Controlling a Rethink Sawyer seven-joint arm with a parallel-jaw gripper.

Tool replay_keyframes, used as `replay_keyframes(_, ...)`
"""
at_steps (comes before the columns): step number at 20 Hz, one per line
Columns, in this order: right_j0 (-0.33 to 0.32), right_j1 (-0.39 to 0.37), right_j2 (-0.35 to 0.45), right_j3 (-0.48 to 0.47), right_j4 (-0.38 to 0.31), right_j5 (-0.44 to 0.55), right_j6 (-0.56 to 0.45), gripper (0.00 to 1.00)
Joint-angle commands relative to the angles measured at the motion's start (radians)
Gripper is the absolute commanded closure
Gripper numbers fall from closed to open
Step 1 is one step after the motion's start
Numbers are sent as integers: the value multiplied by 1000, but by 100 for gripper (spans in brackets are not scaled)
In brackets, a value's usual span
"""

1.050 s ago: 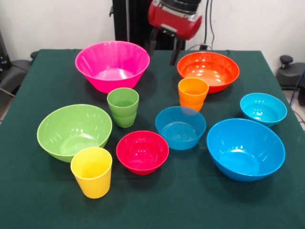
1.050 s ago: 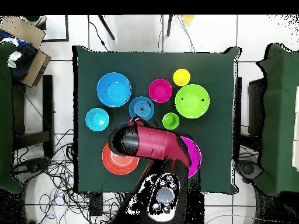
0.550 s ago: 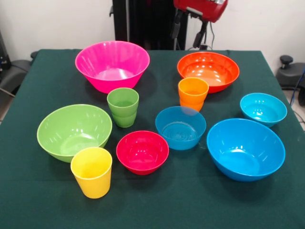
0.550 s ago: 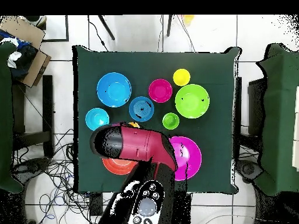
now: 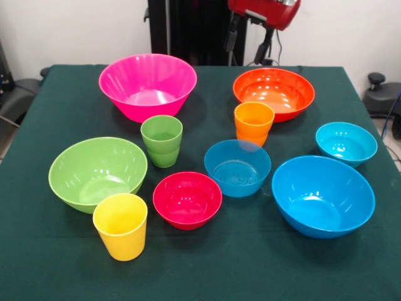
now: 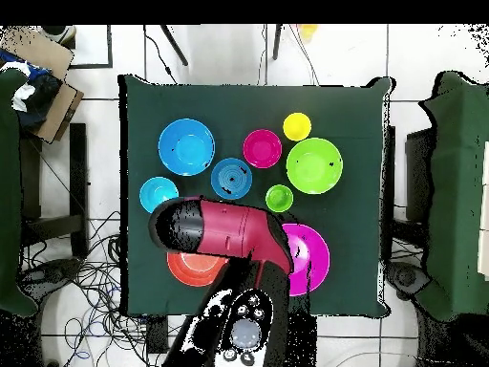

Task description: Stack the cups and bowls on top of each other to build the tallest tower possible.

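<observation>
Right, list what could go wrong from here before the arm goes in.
1. The hand hangs above the orange bowl, and the orange cup stands close in front; a descent there may clip the cup.
2. Nothing is stacked yet, and every piece is glossy, so a grip may slip.
3. The green cup sits between the pink bowl and green bowl, leaving little clearance.

A green-clothed table (image 5: pixel 50 263) stands beside a cardboard box (image 6: pixel 38 59).

cups (image 5: pixel 161 140) and bowls (image 5: pixel 148 84) upright, unstacked
</observation>
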Motion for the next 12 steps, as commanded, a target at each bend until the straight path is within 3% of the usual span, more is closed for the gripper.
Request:
replay_keyframes(1, -63, 76, 169, -74, -45, 19, -66, 0)
replay_keyframes(12, -169, 146, 295, -106, -110, -75, -158, 0)
